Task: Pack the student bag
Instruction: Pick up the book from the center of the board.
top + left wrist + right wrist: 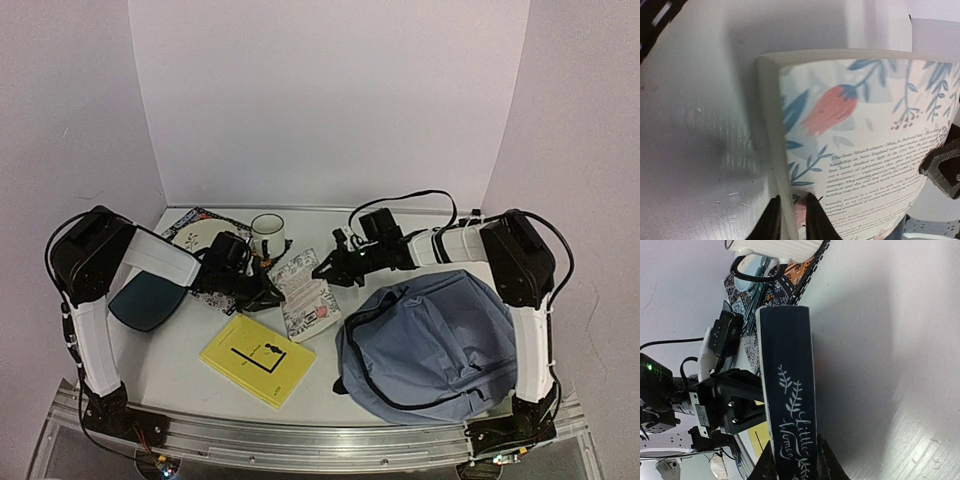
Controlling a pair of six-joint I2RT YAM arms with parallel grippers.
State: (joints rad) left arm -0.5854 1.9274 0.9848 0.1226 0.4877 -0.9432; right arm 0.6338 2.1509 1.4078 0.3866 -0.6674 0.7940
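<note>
The blue-grey student bag lies flat at the front right, zipper edge facing the middle. A floral paperback, its spine reading "Little Women", sits between the two grippers left of the bag. My left gripper is shut on the book's page edge, one finger on each side. My right gripper is shut on the book's dark spine, with fingers either side of it. The book's back cover fills the left wrist view.
A yellow book lies near the front centre. A white mug stands behind the left gripper, next to a patterned cloth with a plate. A dark teal tray sits under the left arm. White walls enclose the back and sides.
</note>
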